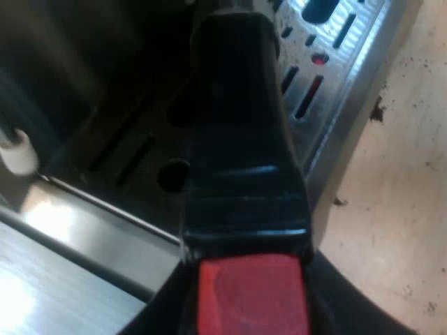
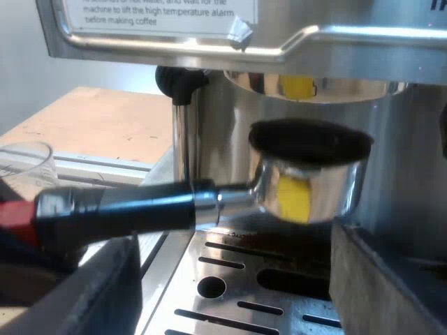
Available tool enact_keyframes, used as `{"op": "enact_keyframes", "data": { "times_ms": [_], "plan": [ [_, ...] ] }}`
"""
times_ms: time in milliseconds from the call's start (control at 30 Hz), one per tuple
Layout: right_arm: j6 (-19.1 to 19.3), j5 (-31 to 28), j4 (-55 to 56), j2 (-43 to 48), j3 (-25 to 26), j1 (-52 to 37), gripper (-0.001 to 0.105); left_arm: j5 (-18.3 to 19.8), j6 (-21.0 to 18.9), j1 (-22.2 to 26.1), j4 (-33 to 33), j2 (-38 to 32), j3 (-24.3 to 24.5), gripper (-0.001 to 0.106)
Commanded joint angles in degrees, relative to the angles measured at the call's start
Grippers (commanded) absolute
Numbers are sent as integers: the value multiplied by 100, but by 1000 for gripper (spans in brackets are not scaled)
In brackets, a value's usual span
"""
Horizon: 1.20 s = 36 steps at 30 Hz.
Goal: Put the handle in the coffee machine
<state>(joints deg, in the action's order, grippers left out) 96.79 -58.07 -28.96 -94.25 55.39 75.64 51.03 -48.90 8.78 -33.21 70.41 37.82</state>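
While clenching left pincer [image 1: 251, 310] on dark red-ended handle of round metal holder [image 1: 241, 139], hovers above slotted steel drip tray [image 1: 335, 56] beside speckled beige tabletop [image 1: 391, 209]. Ahead of released right pincer [image 2: 237, 289]: holder's bowl beneath silver espresso machine [image 2: 391, 42], clear measuring glass [image 2: 28, 164] near handle's red end.

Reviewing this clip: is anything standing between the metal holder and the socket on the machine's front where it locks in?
Nothing visible. The metal holder hangs just under the machine's round socket with an open gap between them. The steam wand stands beside the handle, outside that gap.
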Motion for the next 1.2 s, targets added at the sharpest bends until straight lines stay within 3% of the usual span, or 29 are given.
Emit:
{"op": "enact_keyframes", "data": {
  "times_ms": [33,167,467,600,767,967,1200],
  "plan": [
    [104,-30,-83,-2,9,-12,60,355,-78,-22,88,-33,213,0],
    [104,-30,-83,-2,9,-12,60,539,-161,-22,38,-33,392,0],
    [104,-30,-83,-2,9,-12,60,564,-183,-22,-120,-33,661,0],
    [104,-30,-67,-2,9,-34,60,834,-205,-22,-346,-33,821,0],
    [104,50,89,-2,9,-221,60,909,-225,-22,-474,-33,968,0],
    [93,446,2,-282,9,-574,45,924,-225,-22,-555,-33,1013,0],
    [134,473,-1046,-903,9,-894,45,924,-225,-22,-561,-33,1013,0]
  ]
}}
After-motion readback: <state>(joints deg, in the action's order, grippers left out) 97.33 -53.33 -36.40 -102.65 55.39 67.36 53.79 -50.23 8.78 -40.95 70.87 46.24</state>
